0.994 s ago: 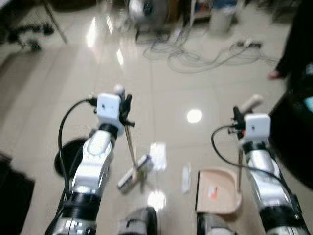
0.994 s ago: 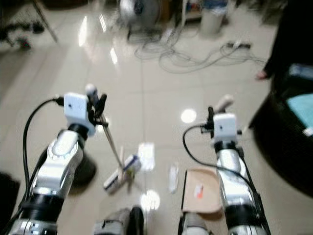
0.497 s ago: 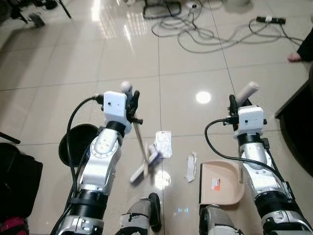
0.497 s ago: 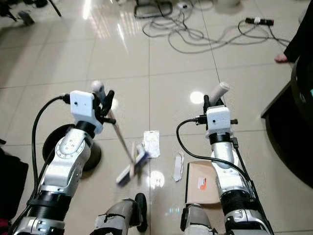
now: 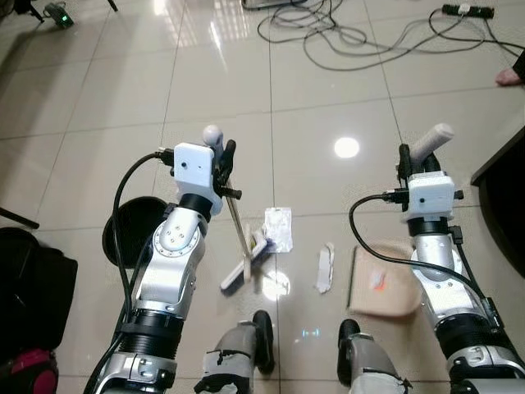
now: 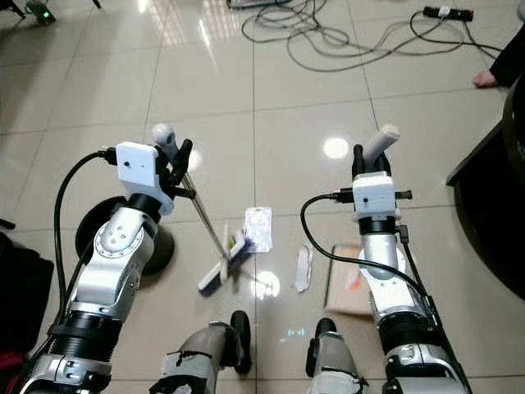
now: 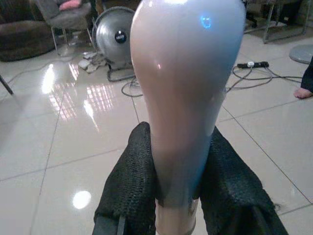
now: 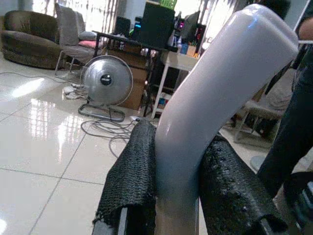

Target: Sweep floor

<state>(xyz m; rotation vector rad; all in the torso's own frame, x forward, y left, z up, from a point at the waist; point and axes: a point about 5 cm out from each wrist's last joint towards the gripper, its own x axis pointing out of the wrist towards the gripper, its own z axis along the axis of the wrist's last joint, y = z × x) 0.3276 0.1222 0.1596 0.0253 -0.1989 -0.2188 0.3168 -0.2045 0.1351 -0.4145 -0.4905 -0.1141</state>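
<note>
My left gripper is shut on the pale knob-ended handle of a small broom, black fingers clamped on both sides. The broom's head rests on the tiles, touching a white wrapper. A second white scrap lies between the broom and a beige dustpan. My right gripper is shut on the dustpan's bent pale handle, and the pan stands on the floor beside my right arm.
A black round bin and a black bag sit at the left. Cables and a power strip lie ahead. A person's foot and dark furniture stand at the right. My feet are below.
The whole picture has shifted and sharpened, so the camera moved. The broom head still sits close to the white wrapper. Both grippers keep their hold.
</note>
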